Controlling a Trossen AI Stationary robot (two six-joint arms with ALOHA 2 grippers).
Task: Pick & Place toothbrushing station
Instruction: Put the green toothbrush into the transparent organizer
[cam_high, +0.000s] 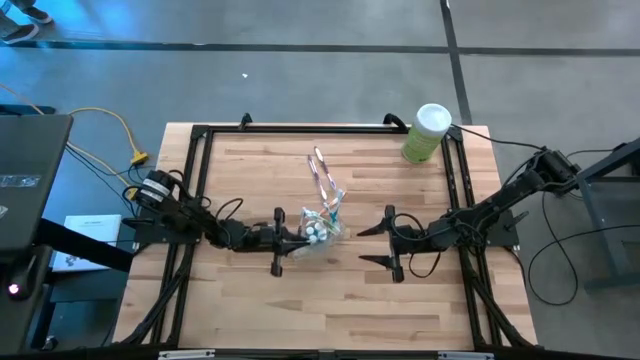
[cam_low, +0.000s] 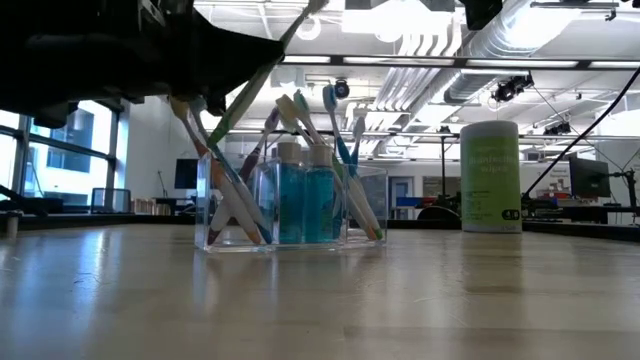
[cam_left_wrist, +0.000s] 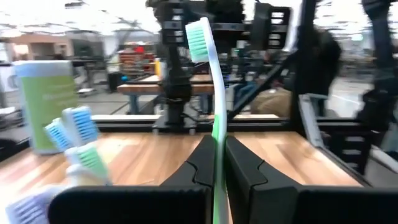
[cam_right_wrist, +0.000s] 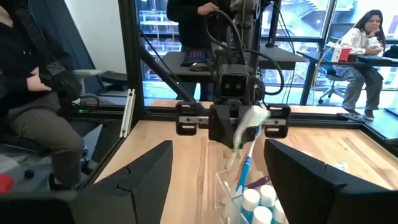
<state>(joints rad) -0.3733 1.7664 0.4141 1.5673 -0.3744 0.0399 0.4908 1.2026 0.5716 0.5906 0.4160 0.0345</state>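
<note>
a: item one — left gripper (cam_high: 287, 243). where do i stand?

b: fingers pressed together on a green-and-white toothbrush (cam_left_wrist: 211, 106), held by its handle with the bristles up. it hangs just beside the clear organiser (cam_high: 322, 232), near the middle of the worktop (cam_high: 250, 300).

a: item two — the organiser's contents?

b: several toothbrushes (cam_low: 340, 150) leaning in it, teal mouthwash bottles (cam_low: 305, 200) with white caps between them. two more brushes (cam_high: 322, 172) lie flat, toward the far edge.

a: item three — right gripper (cam_high: 379, 246)?

b: spread wide, empty, waiting on the organiser's other side, facing it.

a: step in hand?

b: i'd judge placing — brush gripped, not yet dropped in. next i'd line the handle over a free slot, lower it straight, then release; the crowded heads leave little room.

a: anything else listed?

b: green canister (cam_high: 427, 133) at the far right corner — not part of the set.
</note>
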